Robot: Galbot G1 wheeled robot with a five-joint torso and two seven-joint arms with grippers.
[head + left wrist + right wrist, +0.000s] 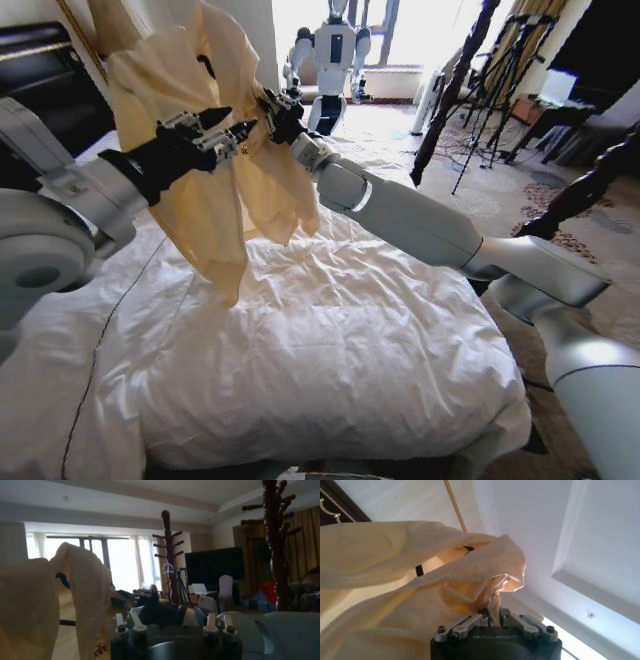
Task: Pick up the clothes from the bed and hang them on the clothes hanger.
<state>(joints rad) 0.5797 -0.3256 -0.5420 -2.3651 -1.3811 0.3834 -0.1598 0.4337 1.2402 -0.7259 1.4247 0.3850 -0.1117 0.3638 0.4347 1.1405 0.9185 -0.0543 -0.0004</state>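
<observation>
The pale yellow clothes (pixel 215 200) hang in the air above the bed (pixel 360 350), their top running out of the head view. A thin dark strip of the clothes hanger (pixel 418 570) shows inside the neck opening (pixel 205 66). My right gripper (pixel 272 112) is shut on a bunch of the fabric (pixel 492 592) at the garment's front edge. My left gripper (pixel 232 124) is open right beside it, fingers pointing at the cloth with nothing between them. In the left wrist view the clothes (pixel 75 603) hang just beside that gripper.
The rumpled white duvet (pixel 330 400) covers the bed below both arms. Dark twisted posts (pixel 452 85) (pixel 590 190) stand on the right. Another robot (pixel 335 50) is by the bright window, with tripods (pixel 500 70) and cables on the floor nearby.
</observation>
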